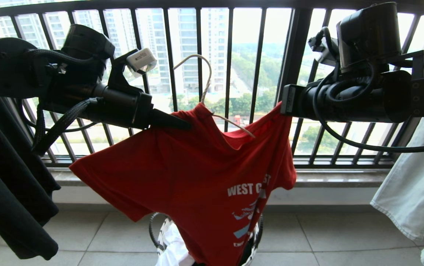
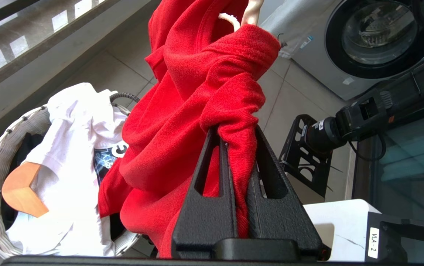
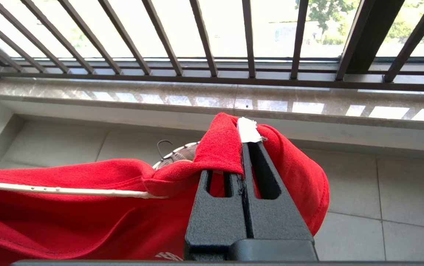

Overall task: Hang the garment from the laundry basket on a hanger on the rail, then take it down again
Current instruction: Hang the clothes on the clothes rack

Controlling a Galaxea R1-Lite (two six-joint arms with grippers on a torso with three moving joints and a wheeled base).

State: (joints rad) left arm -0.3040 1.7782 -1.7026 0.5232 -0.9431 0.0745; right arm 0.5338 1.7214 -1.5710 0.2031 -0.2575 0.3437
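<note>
Right now my left gripper (image 2: 238, 138) and right gripper (image 3: 244, 146) each pinch a shoulder of the garment (image 1: 197, 173); between the jaws the hanger (image 1: 206, 87) sits loose and could slip out.

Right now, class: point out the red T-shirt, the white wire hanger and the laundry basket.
red T-shirt (image 1: 182, 170), head view, on the chest cloth left of the lettering.
white wire hanger (image 1: 204, 66), head view, on the hook's curve.
laundry basket (image 2: 1, 147), left wrist view, on the woven rim.
</note>
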